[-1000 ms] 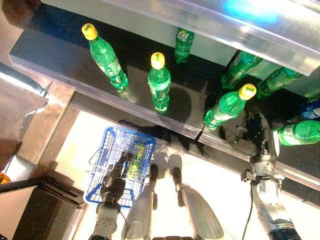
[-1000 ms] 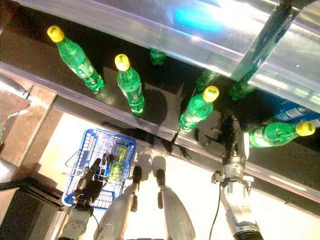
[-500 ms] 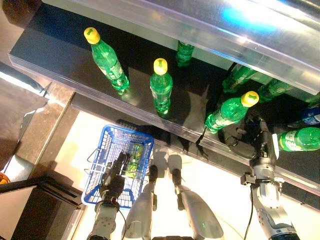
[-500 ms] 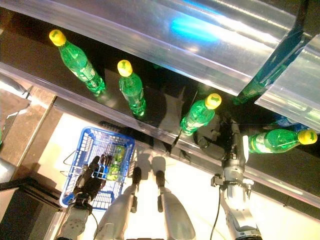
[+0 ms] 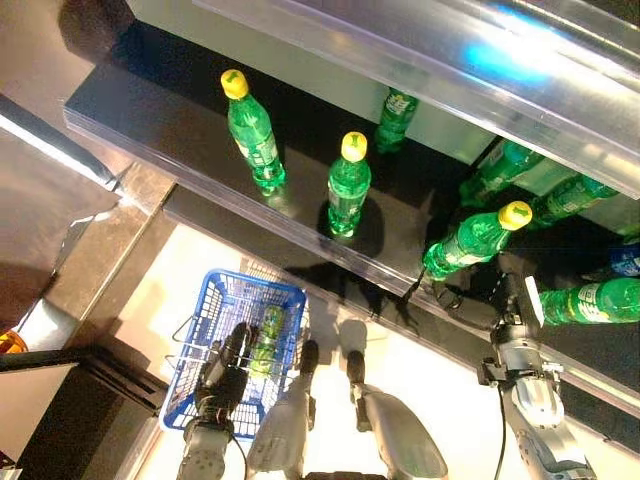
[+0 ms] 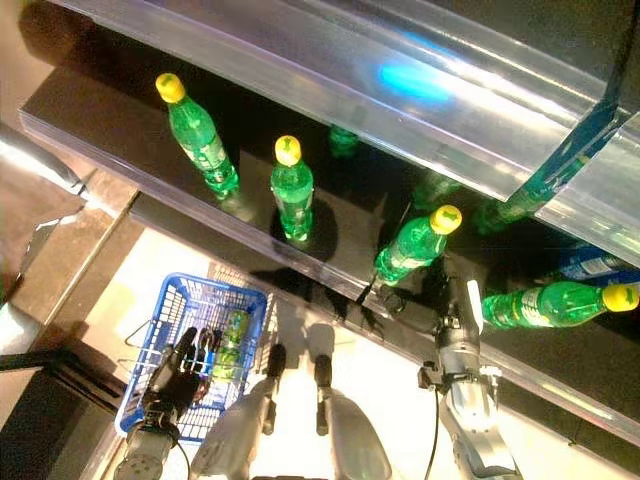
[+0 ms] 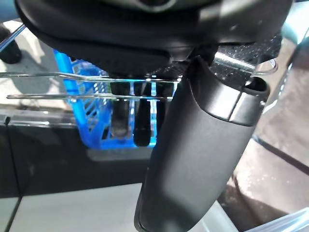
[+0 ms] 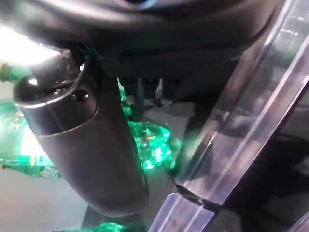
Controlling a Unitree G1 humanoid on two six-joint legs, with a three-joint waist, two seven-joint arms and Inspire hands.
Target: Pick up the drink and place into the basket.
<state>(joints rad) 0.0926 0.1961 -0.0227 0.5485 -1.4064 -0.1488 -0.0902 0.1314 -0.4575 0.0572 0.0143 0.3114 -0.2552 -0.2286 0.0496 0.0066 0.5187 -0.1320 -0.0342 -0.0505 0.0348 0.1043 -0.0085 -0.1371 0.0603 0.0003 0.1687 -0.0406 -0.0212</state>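
Note:
A green drink bottle with a yellow cap stands near the front of the black shelf. My right hand is at its base. In the right wrist view the thumb and the fingers stand either side of the bottle's green bottom, and the hand is open. My left hand is shut on the thin wire handles of the blue basket, which hangs low at the left. A green bottle lies in the basket.
More green bottles stand on the shelf, and one stands at the right. A clear plastic lip runs along the shelf front. An upper shelf hangs over it. A dark cabinet stands at the lower left.
The whole picture has shifted, so the camera has moved. My right hand has closed in on the bottle's base. My left hand still holds the blue basket.

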